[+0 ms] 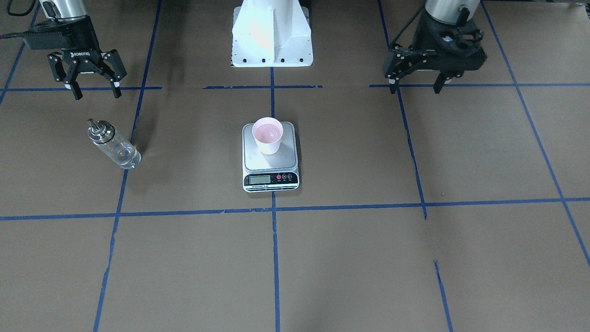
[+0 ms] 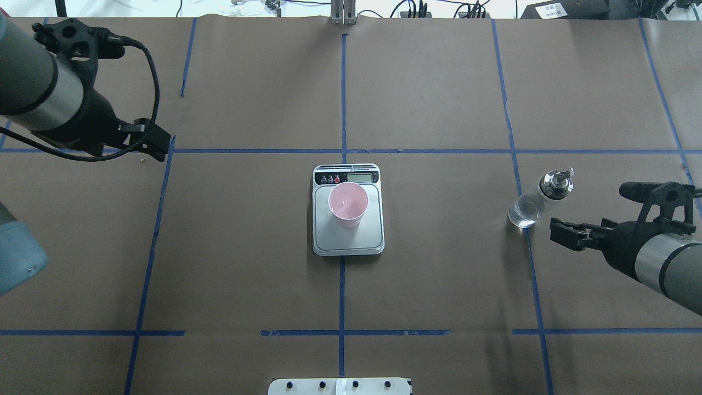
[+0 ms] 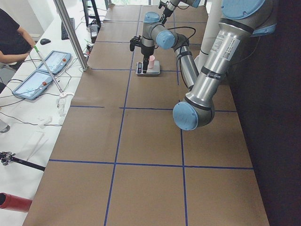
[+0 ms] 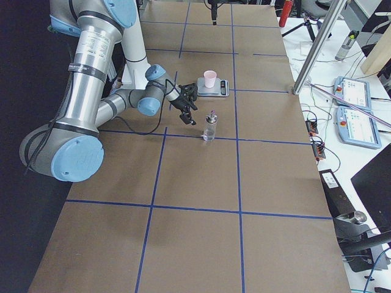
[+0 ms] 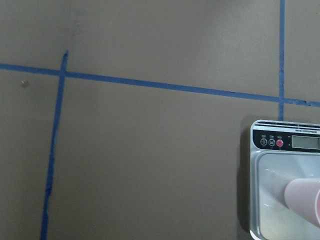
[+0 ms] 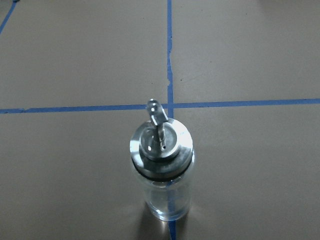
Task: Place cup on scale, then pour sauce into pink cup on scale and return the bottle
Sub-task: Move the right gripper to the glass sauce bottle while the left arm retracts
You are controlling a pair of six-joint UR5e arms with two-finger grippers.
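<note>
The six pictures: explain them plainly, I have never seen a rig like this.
This is a two-armed robot at a brown table. Each arm ends in a two-finger claw: the left gripper and the right gripper are both open and hold nothing. One camera faces the robot, one looks over its shoulders, two watch from the table's ends, one rides each wrist. A pink cup stands on a kitchen scale; a glass bottle stands upright near the right gripper.

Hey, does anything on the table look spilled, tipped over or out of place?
Nothing stands out: the cup sits upright on the scale, the bottle stands upright on the table, and no spill shows.
</note>
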